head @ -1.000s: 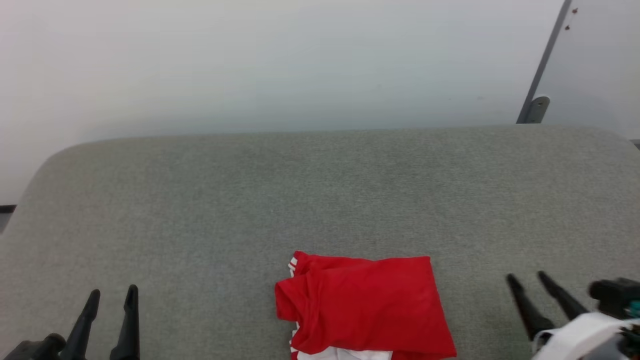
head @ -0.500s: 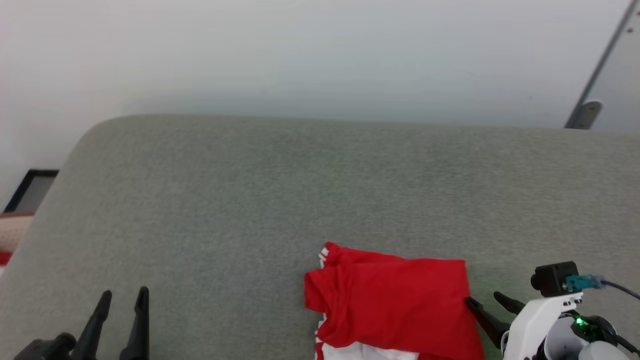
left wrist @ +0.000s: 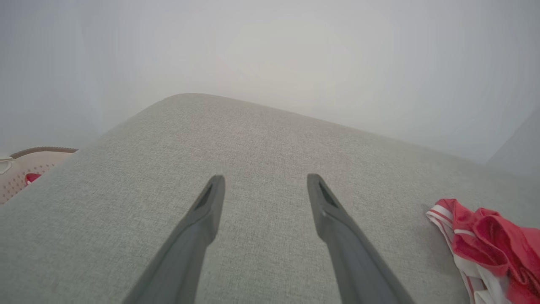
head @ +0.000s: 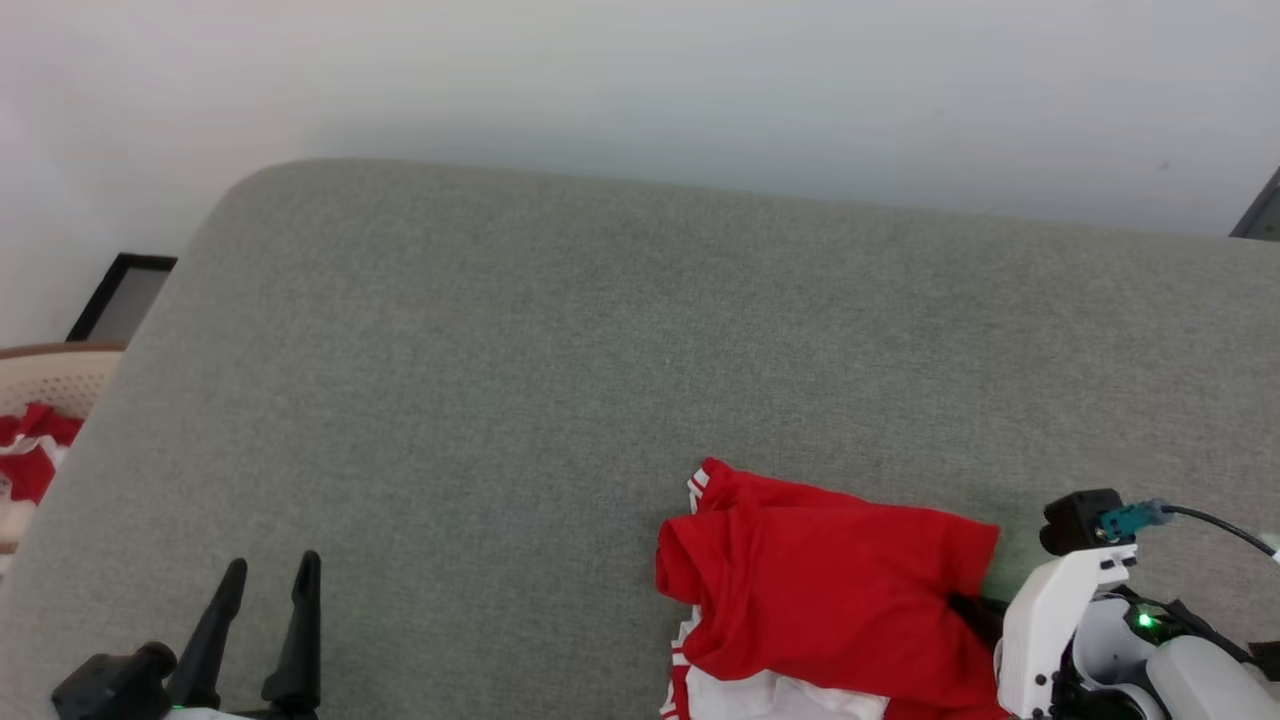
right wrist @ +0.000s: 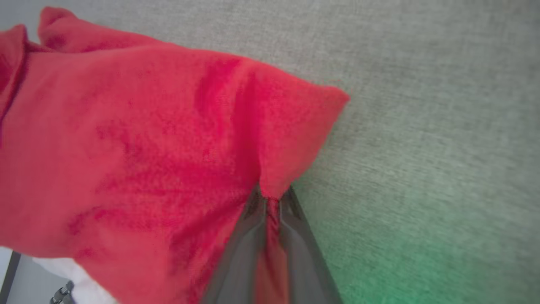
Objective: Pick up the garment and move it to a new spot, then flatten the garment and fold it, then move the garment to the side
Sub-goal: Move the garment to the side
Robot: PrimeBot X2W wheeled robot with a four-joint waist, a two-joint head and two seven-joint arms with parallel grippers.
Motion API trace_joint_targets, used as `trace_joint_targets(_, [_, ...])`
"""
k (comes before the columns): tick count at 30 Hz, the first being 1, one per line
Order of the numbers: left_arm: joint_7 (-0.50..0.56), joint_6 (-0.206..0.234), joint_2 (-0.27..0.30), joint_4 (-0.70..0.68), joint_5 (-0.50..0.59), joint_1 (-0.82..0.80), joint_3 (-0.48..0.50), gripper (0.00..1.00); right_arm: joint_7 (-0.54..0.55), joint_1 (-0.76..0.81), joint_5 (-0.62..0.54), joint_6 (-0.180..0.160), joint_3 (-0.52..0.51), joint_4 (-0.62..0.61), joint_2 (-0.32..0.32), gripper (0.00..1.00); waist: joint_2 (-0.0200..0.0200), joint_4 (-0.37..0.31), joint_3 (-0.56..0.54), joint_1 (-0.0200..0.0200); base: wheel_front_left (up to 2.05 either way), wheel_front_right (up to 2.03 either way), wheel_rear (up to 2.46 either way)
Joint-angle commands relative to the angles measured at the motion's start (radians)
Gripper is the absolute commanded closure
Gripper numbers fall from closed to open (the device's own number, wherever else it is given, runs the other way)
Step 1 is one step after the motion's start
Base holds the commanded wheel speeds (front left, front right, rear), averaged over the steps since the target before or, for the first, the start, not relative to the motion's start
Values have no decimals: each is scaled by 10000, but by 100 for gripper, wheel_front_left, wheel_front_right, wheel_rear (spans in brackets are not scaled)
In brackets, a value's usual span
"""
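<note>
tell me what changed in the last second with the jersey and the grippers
The right gripper moved in from the right and closed on the right edge of the red jersey, pinching a fold of it. The head camera also turned, bringing a beige basket into view at left. The left gripper stayed open and empty, and the jersey stayed folded on the grey table top.

Soft, even brightness, with a green glow tinting the grey surface (right wrist: 422, 261) in the blurry right wrist view.

readable text: none in any view
garment (head: 830, 590): plain red side up, no lettering legible
brands, numbers, signs: none legible
</note>
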Motion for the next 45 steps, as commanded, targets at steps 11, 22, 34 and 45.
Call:
trace_joint_targets(11, [5, -32, 6, -67, -2, -334, 70, 0, 98, -320, -375, -21, -534, -648, -527, 100, -1, -366, 345, 0, 0, 0, 0])
trace_joint_targets(22, [7, -33, 286, -193, -76, -917, -153, 0, 425, -905, -1097, -18, -1761, -1197, -1874, 100, -1, -1427, 1110, 0, 0, 0, 0])
trace_joint_targets(34, [5, -31, 711, -231, -112, -1885, -822, 0, -477, -2201, -2182, -18, -2212, -354, -3593, 100, -1, -2396, 1937, 0, 0, 0, 0])
trace_joint_targets(45, [5, -31, 1050, -249, -234, -2630, -1357, 0, -1888, -3698, -3476, -18, -1805, 1263, -4750, 100, -1, -2594, 2567, 0, 0, 0, 0])
